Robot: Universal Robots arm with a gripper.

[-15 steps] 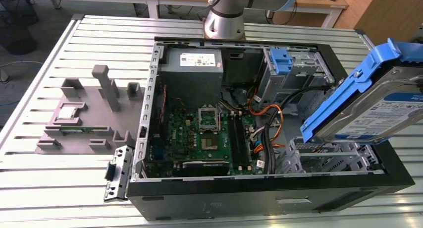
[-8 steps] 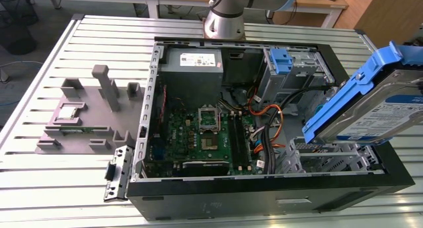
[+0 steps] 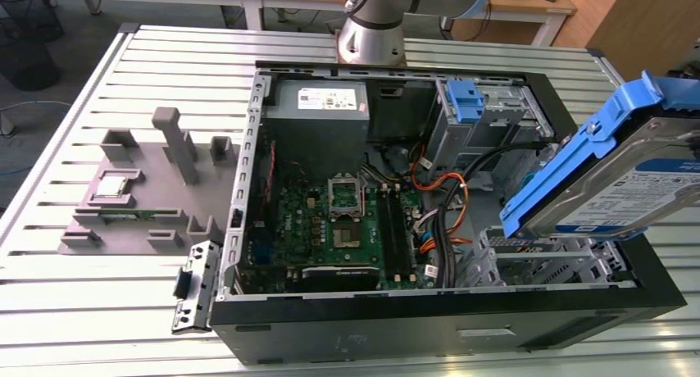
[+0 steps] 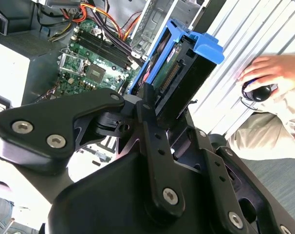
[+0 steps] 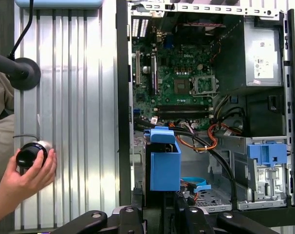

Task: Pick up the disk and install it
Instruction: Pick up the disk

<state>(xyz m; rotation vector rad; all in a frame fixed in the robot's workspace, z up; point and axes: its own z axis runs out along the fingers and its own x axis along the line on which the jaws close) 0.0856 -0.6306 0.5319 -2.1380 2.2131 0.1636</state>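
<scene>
The gripper point(image 4: 164, 105) is clamped on the disk point(image 3: 645, 188). The disk hangs tilted in its blue carrier bracket, above the drive-cage corner of the open computer case point(image 3: 438, 311) and clear of the case's motherboard point(image 3: 328, 221). Beside the case, a person's hand point(image 5: 26, 178) cups a round black device point(image 5: 30, 155) on the slatted tabletop point(image 5: 79, 97).

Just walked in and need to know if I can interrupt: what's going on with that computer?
The arm's gripper is shut on the disk, a silver drive in a blue carrier, holding it tilted in the air above the open computer case, near the metal drive cage. It is not seated in any bay yet. Beside the case, a person's hand rests on a round black device on the table.
</scene>
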